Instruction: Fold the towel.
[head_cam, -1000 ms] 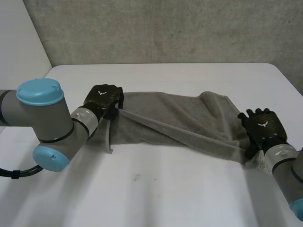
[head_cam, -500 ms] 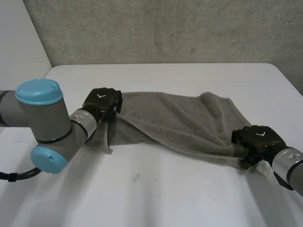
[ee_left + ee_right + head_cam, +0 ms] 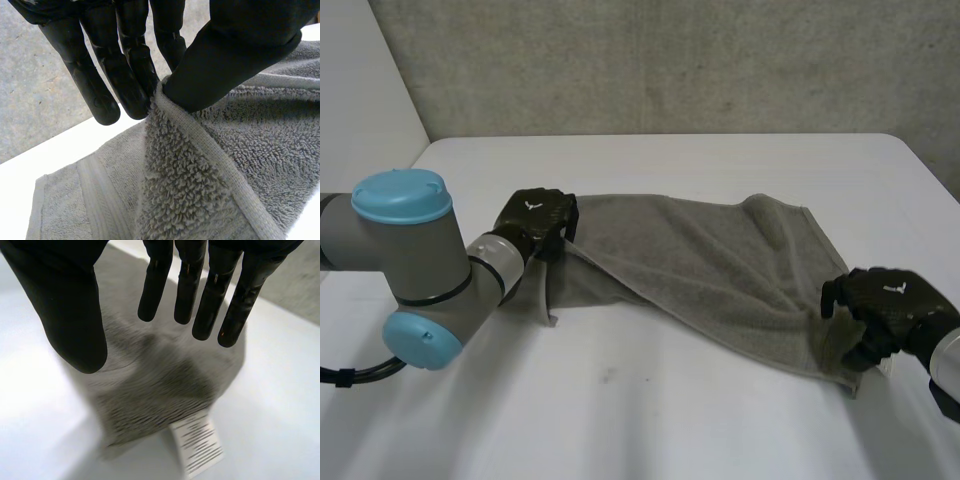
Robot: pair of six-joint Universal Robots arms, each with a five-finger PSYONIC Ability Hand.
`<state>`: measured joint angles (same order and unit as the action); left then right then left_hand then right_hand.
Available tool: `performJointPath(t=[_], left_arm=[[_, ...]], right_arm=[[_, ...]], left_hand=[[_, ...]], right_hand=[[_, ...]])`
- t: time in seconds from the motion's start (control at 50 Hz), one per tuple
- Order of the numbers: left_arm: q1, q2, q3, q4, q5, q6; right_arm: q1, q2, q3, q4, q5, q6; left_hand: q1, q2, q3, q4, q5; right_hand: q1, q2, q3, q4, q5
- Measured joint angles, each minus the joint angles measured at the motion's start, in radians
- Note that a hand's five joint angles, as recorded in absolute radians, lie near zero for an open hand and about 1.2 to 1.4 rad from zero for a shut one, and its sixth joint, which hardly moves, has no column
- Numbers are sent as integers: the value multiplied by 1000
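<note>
Here the grey towel [image 3: 700,250] lies rumpled, left hand [image 3: 235,50] pinching its edge, right hand [image 3: 60,305] unclenched over a corner.

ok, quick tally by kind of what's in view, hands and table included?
Towels: 1, the grey towel
Robot hands: 2, the left hand and the right hand
Labels: 1, the white label on the towel's corner
Tables: 1, the white table
Total: 5
</note>
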<state>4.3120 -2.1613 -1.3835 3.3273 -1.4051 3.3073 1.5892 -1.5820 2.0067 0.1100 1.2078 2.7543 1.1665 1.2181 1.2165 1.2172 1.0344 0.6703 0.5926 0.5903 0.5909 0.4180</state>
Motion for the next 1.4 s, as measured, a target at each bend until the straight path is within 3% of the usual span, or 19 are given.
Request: performJointPath(t=[0.18,0.6,0.9,0.96,1.04,1.24,1.4], left_arm=[[0,0,-4,0,1,0],[0,-1,-5,3,2,0],[0,-2,-5,5,2,0],[0,-2,-5,5,2,0],[0,-2,-5,4,1,0],[-4,10,-54,-2,2,-4],[-19,50,-148,5,3,-20]], right_arm=[[0,13,47,3,-34,-1],[0,177,108,-227,-32,-17],[-17,243,108,-321,-21,-55],[-22,249,105,-333,-17,-60],[-33,248,99,-351,-8,-64],[-94,219,44,-392,10,-65],[-98,215,-37,-340,10,-66]], left_hand=[[0,0,0,0,0],[0,0,0,0,0],[0,0,0,0,0],[0,0,0,0,0],[0,0,0,0,0],[-1,-11,-9,-10,-3],[-401,-454,-451,-446,-433]], right_hand=[[-33,-28,-27,-27,-26],[-67,-70,-66,-67,-67],[171,140,143,142,131],[466,402,404,404,376],[647,558,561,557,546],[713,617,621,622,608],[720,619,623,625,616]])
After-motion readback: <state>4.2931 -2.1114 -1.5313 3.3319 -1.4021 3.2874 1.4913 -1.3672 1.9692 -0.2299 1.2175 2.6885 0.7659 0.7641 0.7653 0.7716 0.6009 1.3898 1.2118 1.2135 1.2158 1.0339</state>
